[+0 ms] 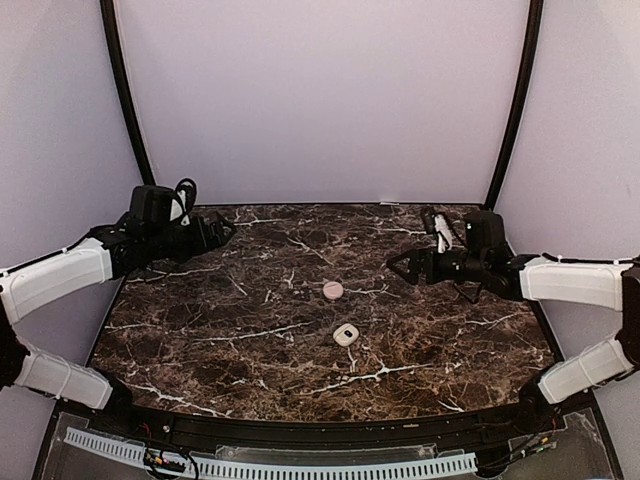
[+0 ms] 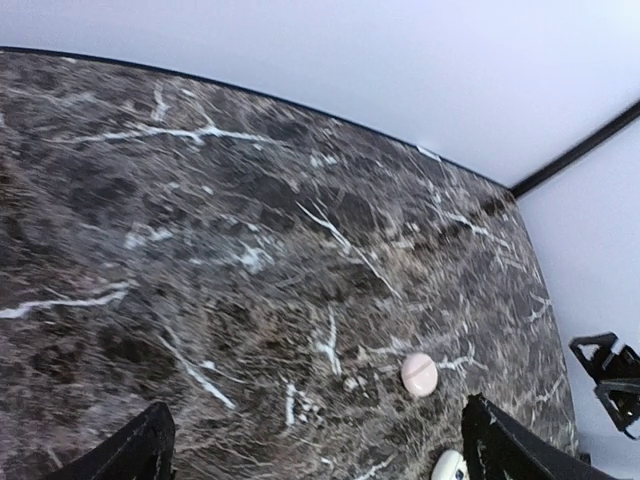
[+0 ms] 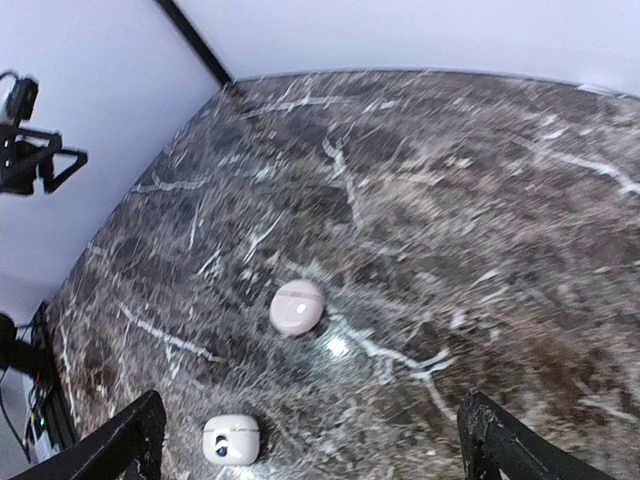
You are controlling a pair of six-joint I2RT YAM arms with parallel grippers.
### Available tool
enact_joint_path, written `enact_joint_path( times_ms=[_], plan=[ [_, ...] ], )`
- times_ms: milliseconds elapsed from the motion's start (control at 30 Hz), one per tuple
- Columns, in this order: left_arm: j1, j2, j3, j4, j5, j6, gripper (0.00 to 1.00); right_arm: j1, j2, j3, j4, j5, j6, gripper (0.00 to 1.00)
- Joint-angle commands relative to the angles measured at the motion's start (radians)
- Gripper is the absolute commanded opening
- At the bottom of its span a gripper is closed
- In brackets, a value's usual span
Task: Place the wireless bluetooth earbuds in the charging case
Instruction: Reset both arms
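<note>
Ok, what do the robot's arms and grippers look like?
The left arm and right arm have white shell links with black joints. The left gripper and right gripper are black with angular fingers. A black cable loops at the left wrist, a white cable at the right.

Dark brown marble-patterned table top [image 1: 250,300], crossed by thin white veins, with a curved black front edge. A small round pink case [image 1: 333,290], lid closed, lies flat near the middle of the table, and nothing rests against it. The wrist views show the same pink case [image 2: 418,373] [image 3: 297,306] with a faint seam across its top. Pale lilac backdrop [image 1: 320,100] encloses the table at the rear and both sides. Two black curved poles, left pole [image 1: 125,100] and right pole [image 1: 515,100], rise from the rear corners. A white slotted cable duct [image 1: 300,467] runs along below the front edge.
</note>
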Motion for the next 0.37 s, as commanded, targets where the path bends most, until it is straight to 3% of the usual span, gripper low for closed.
enact_joint_path(
  times_ms=[0, 167, 333],
  plan=[
    [0.118, -0.099, -0.013, -0.101, -0.054, 0.011, 0.99, -0.112, -0.149, -0.054, 0.006, 0.068, 0.058, 0.99],
    [0.135, -0.178, -0.132, -0.098, -0.072, -0.033, 0.99, -0.181, -0.289, -0.150, 0.027, 0.087, 0.108, 0.99],
    [0.135, -0.205, -0.247, -0.068, -0.056, -0.074, 0.99, -0.186, -0.318, -0.208, 0.035, 0.081, 0.121, 0.99]
  ],
)
